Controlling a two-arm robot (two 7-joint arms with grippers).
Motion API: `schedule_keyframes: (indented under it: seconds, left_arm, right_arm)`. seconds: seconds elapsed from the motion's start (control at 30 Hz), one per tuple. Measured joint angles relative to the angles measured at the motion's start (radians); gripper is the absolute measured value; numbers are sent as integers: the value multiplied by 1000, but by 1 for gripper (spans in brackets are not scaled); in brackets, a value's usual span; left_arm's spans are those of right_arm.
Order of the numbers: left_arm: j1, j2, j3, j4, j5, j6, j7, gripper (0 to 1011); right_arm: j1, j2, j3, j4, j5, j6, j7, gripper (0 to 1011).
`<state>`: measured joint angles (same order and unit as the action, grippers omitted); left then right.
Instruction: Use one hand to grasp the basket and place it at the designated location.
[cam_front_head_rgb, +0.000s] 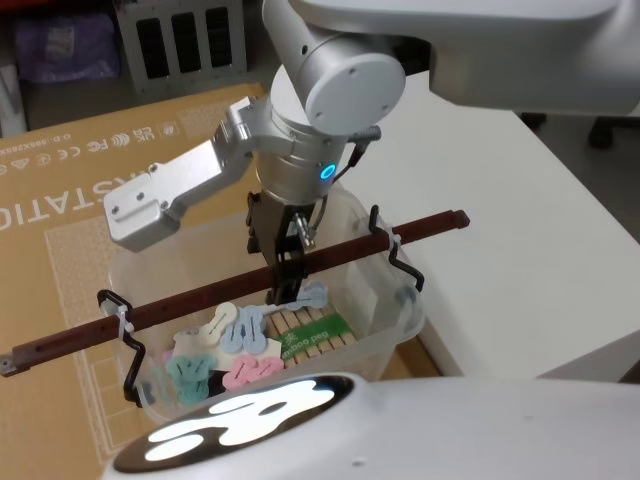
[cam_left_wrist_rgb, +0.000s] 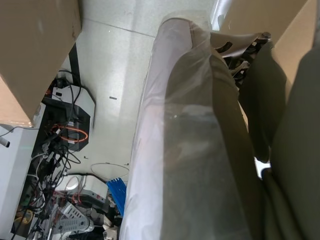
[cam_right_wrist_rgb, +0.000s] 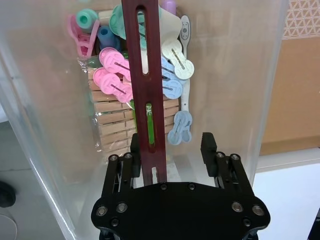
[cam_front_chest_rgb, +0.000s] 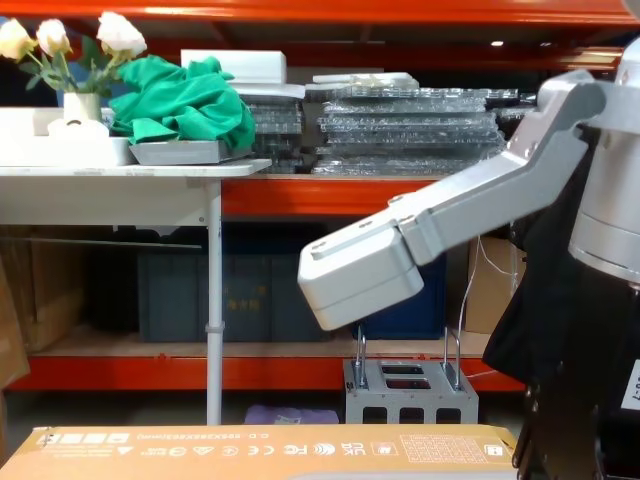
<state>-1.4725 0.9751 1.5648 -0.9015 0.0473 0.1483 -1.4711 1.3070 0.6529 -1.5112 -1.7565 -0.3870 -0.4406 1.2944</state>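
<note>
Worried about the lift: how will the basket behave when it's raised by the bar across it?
Probably light: the basket is thin translucent plastic holding only pegs and other small things. It may swing or tilt, since it hangs from the bar by wire hooks. The right gripper straddles the bar near the middle, which should help balance.

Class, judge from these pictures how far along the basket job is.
Done: the right end effector sits over the handle bar of the basket. In hand: its open fingers straddle the bar, not yet closed. Left: grip, lift the basket off the cardboard box, place it.
</note>
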Motion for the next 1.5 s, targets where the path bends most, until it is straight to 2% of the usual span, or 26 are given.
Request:
schedule_keyframes:
  seconds: [0.03, 0.2, 0.23, 0.33, 0.37, 0.5, 0.77, 1.17, 1.5]
  left_arm:
    - [0, 0, 0, 0, 0, 0, 0, 0]
    - [0, 0, 0, 0, 0, 0, 0, 0]
    - [0, 0, 0, 0, 0, 0, 0, 0]
    - [0, 0, 0, 0, 0, 0, 0, 0]
    - [0, 0, 0, 0, 0, 0, 0, 0]
    - [0, 0, 0, 0, 0, 0, 0, 0]
    - [0, 0, 0, 0, 0, 0, 0, 0]
    - [0, 0, 0, 0, 0, 0, 0, 0]
    - [0, 0, 0, 0, 0, 0, 0, 0]
  right_arm:
    - [0, 0, 1, 1, 1, 0, 0, 700]
    - [1, -2, 7, 15, 9, 1, -3, 560]
    - [3, -5, 11, 23, 15, 0, -3, 499]
    - [5, -7, 14, 31, 22, 0, -3, 439]
    - [6, -7, 17, 34, 24, 0, -3, 381]
    - [5, -6, 18, 35, 25, 1, -5, 264]
    - [-2, -1, 21, 34, 25, 4, -6, 258]
    - [-2, 3, 31, 36, 50, -2, -5, 258]
    - [8, 20, 56, 35, 93, -12, 2, 257]
